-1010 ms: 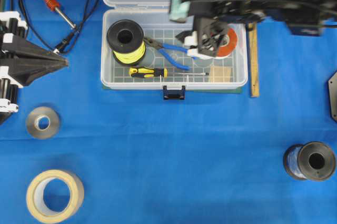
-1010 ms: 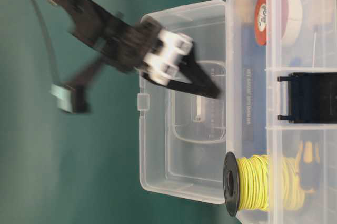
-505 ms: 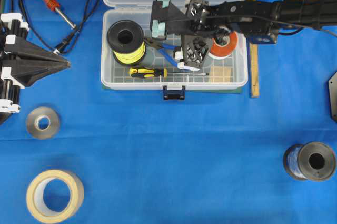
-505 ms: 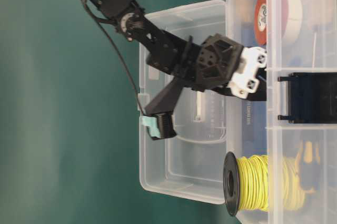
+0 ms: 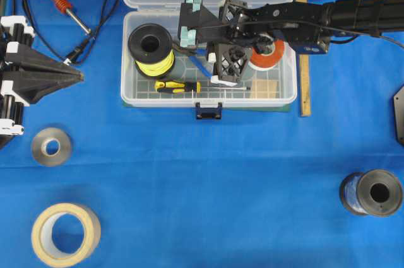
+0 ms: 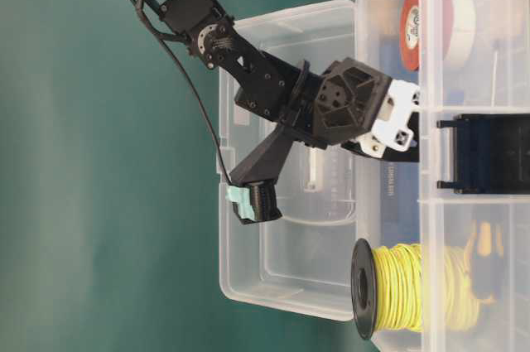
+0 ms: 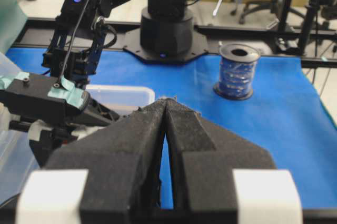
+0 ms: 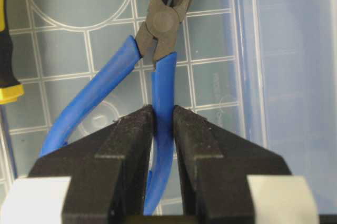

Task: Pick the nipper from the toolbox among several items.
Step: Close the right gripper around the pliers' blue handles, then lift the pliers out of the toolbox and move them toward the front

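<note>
Toolbox (image 5: 129, 94), clear plastic w/ lid open, sits at top centre of blue cloth (image 5: 208, 180). Since half a sec ago the right arm has dropped well down and closed its jaws: it has settled lower into the box, so the reach looks done and the grab is on.

Right arm comes in from the right edge, stretched across the box, wrist bent down. Right gripper (image 8: 163, 116) now has its jaws pinching one blue handle of the nipper (image 8: 163, 29); the other handle curves free to the side. Nipper lies flat on the grid floor, between yellow wire spool (image 5: 151, 45) and red-and-white tape roll (image 5: 270, 57), just above the screwdriver (image 5: 178, 86). Lift likely next.

Left gripper (image 7: 166, 129) is parked at the left edge, well apart from the box, jaws pressed together, empty.
</note>
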`<action>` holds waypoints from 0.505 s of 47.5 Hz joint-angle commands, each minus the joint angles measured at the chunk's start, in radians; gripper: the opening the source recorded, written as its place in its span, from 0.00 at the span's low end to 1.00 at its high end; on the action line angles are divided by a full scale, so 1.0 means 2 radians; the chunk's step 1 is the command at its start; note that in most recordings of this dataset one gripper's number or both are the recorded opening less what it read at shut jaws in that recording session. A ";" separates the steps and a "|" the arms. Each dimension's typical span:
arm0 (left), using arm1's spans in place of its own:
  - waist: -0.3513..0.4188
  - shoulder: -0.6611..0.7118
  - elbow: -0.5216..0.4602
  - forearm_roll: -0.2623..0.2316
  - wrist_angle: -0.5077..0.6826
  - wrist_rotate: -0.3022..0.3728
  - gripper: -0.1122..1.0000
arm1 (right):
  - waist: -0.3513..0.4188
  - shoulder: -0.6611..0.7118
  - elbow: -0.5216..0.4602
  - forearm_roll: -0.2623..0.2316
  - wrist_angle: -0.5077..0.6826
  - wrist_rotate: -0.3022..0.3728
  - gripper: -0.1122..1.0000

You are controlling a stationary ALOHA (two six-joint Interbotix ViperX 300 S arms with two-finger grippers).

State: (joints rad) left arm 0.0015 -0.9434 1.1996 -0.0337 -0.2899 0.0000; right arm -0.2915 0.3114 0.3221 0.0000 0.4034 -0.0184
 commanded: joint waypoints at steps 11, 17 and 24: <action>-0.001 0.002 -0.005 -0.002 -0.002 -0.001 0.10 | -0.005 -0.117 0.004 -0.002 0.002 0.004 0.22; -0.001 0.002 -0.005 -0.001 -0.002 -0.001 0.10 | -0.002 -0.159 0.012 -0.003 0.016 0.005 0.22; -0.001 0.002 -0.005 -0.002 -0.002 -0.001 0.10 | 0.018 -0.215 0.032 -0.003 0.025 0.008 0.22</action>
State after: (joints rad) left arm 0.0015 -0.9434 1.1996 -0.0353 -0.2884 0.0000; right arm -0.2869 -0.0307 0.3804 -0.0046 0.4525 -0.0031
